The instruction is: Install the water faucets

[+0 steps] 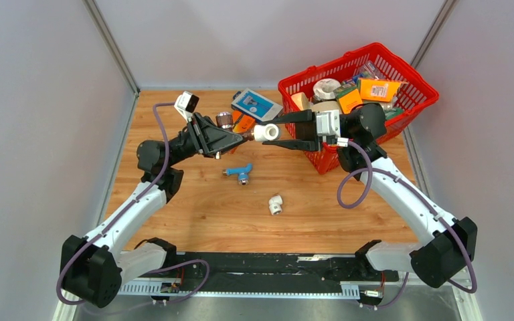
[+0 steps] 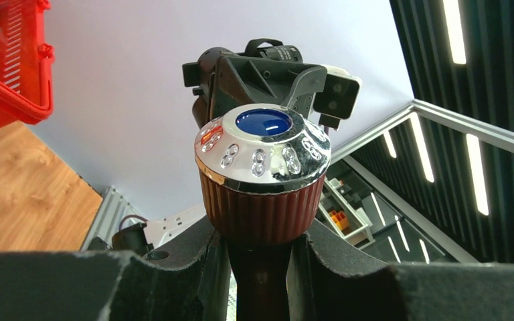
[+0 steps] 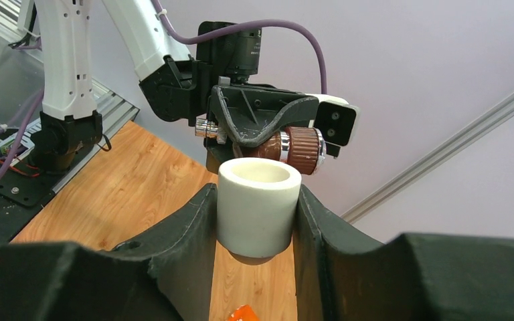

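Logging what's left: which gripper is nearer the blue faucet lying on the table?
Left. The left gripper, holding the brown faucet, hangs just beyond the blue faucet; the right gripper, holding a white elbow, is beyond and rightward.

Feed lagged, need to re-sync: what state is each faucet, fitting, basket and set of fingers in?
Left fingers: shut on brown faucet.
Brown faucet: held aloft, not installed.
Right fingers: shut on white elbow fitting.
White elbow fitting: held, open end empty.
Blue faucet: lying loose on table.
Second elbow fitting: lying loose on table.
Red basket: full.
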